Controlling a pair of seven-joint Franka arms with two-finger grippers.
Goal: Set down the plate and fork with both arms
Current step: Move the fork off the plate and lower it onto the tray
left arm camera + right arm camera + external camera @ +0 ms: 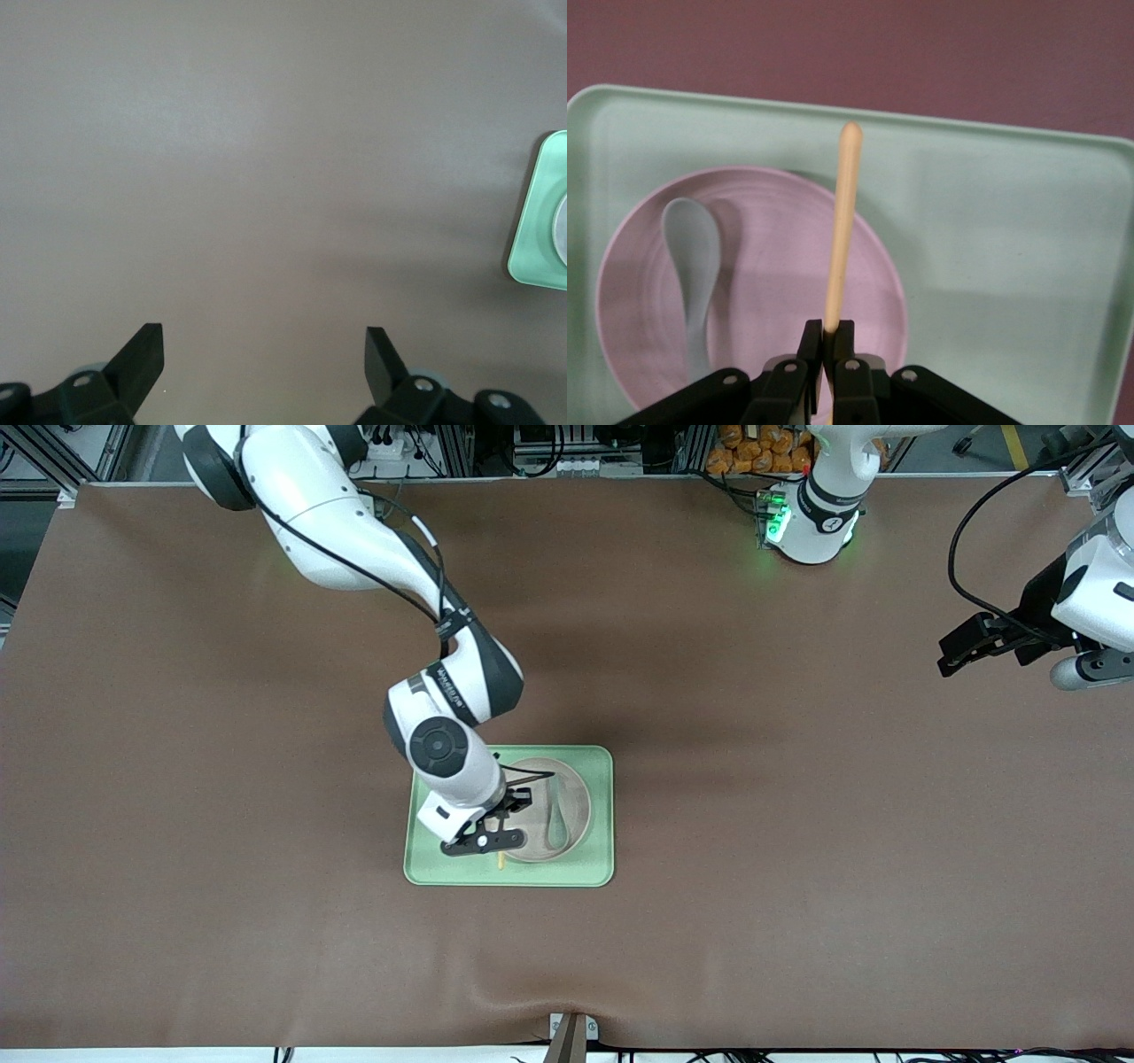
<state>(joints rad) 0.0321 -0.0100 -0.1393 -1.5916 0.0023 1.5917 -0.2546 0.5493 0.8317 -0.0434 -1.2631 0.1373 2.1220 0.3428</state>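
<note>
The beige round plate (574,793) lies on the light-green tray (602,868), with a grey-green spoon (556,824) in it. My right gripper (494,840) is over the tray at the plate's edge toward the right arm's end. It is shut on the pale-yellow fork (500,860). In the right wrist view the gripper (829,341) pinches the fork (842,221); the handle sticks out over the plate (775,292) and the tines are hidden. My left gripper (950,657) waits open over bare table at the left arm's end; it shows open and empty in the left wrist view (264,345).
The spoon (691,252) lies in the plate beside the fork's handle. The tray (992,266) has bare floor next to the plate. The tray's corner (539,221) shows at the left wrist view's edge. Brown table mat (797,824) surrounds the tray.
</note>
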